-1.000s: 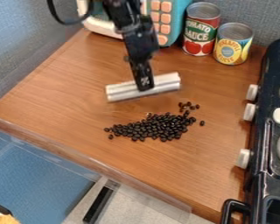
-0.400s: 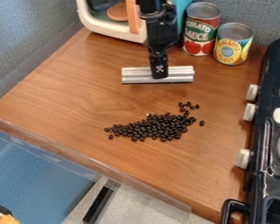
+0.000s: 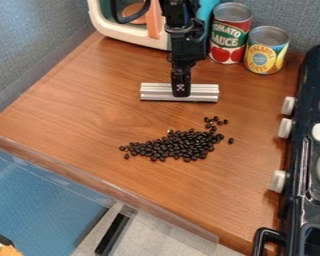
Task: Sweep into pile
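Gripper [image 3: 181,94] closed on mid of silver bar [image 3: 205,92], approx. level, btwn black beans [image 3: 179,146] & desk's [image 3: 69,100] back edge. Beans in loose wedge, nearer front edge than back, w/ few strays twd back R corner.

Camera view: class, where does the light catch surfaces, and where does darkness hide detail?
In the camera view, the silver bar carries bright lengthwise streaks; in the same camera view, the rim of the red can gleams; also there, the piled beans are so dark that neighbours partly merge.
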Robot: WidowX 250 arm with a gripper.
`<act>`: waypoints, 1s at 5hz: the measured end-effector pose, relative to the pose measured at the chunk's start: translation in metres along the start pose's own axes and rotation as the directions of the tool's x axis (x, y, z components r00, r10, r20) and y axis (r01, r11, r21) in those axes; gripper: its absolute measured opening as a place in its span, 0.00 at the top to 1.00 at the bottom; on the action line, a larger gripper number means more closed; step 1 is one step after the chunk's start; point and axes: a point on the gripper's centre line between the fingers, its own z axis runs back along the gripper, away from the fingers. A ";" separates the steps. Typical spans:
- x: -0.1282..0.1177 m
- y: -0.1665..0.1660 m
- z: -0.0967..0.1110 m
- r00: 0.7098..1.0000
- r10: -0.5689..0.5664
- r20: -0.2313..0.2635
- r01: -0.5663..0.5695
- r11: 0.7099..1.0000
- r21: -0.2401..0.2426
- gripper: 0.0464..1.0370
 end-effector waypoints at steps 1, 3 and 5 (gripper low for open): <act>0.002 -0.004 -0.002 1.000 -0.002 0.006 0.002 1.000 0.005 0.70; 0.008 -0.016 -0.002 1.000 -0.004 0.027 0.004 1.000 0.002 0.70; 0.029 -0.032 -0.004 0.998 -0.036 0.049 0.037 0.999 -0.012 0.70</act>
